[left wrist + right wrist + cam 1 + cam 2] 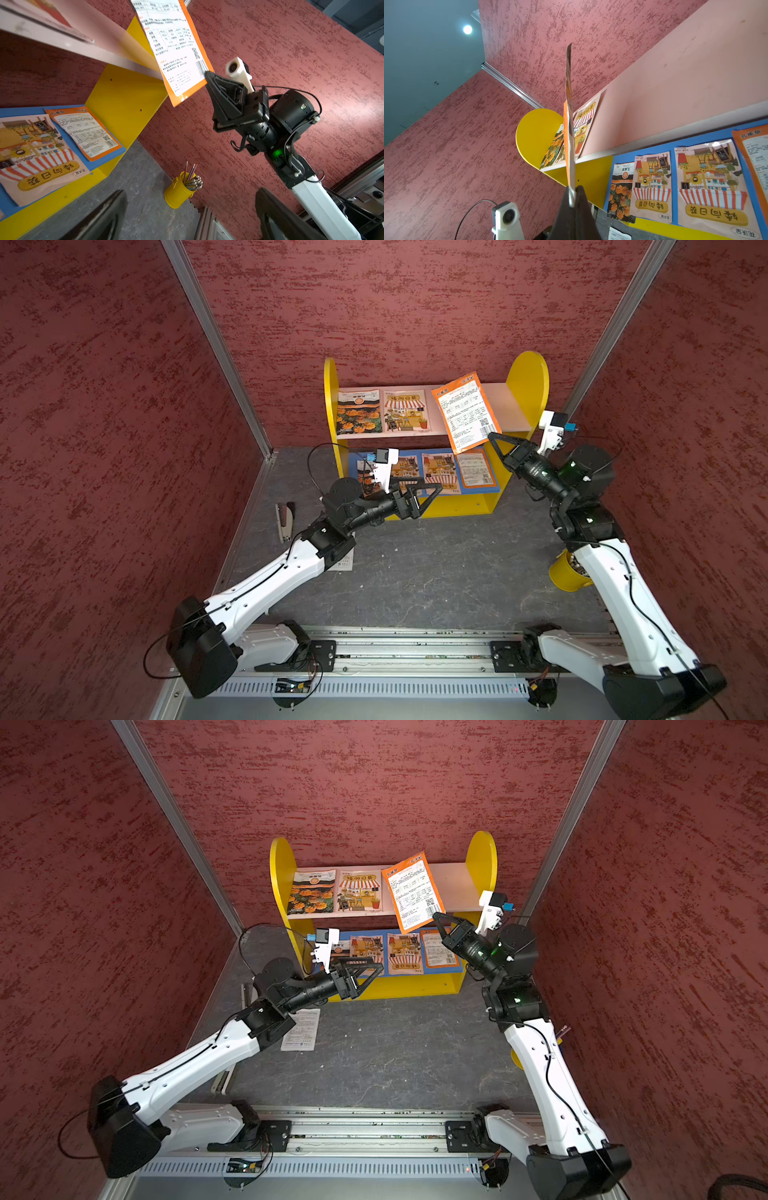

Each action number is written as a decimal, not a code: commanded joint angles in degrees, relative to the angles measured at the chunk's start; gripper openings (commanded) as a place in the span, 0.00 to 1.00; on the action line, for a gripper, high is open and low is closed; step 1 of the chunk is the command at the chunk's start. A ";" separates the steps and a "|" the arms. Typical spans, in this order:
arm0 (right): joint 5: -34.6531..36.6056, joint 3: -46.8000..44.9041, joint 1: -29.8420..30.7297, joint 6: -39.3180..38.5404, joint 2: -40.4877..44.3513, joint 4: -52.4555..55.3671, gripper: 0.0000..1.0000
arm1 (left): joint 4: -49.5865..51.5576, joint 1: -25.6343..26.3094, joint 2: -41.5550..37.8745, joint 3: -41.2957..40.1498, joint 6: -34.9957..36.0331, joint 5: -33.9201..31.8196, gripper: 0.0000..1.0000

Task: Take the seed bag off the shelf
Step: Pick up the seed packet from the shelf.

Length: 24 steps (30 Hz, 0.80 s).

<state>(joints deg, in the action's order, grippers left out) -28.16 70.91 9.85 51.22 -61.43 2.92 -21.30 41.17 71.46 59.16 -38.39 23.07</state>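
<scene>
While the jaws of the right arm [540, 472] are clenched on the lower corner of the orange-edged seed bag [464, 412], the bag stands tilted at the front of the shelf [528, 377]. Its top is over the pale pink upper board [505, 406] and its bottom hangs past that board's front edge; whether it touches the edge I cannot tell. I judge the lift-off to be the step in hand: the grasp is made, the removal not yet finished. Next, the bag needs drawing out toward the robot, kept off the yellow side panel just beside the wrist and off the two other bags [405, 410] further along the board. The jaws of the left arm [365, 510] stand released and empty before the blue lower board [354, 459], near that path; the middle of the grey surface [415, 572] gives room to set down
</scene>
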 commanded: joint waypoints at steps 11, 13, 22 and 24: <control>-8.45 -11.52 2.79 5.12 9.84 -9.86 0.00 | -12.98 0.23 8.09 9.42 -2.64 -0.87 1.00; -9.13 -12.32 3.59 5.03 10.39 -10.25 0.00 | -13.26 0.16 9.30 10.33 -3.29 -0.56 1.00; -8.75 -14.32 5.35 3.50 11.64 -9.28 0.00 | -14.32 0.25 11.02 10.78 -5.37 -0.14 0.70; -8.54 -14.74 5.52 3.36 11.63 -9.38 0.00 | -13.87 0.20 10.79 10.78 -5.36 0.02 0.55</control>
<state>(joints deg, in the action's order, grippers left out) -36.25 56.95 14.83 55.48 -50.50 -4.78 -33.93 41.19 82.63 68.53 -43.83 22.46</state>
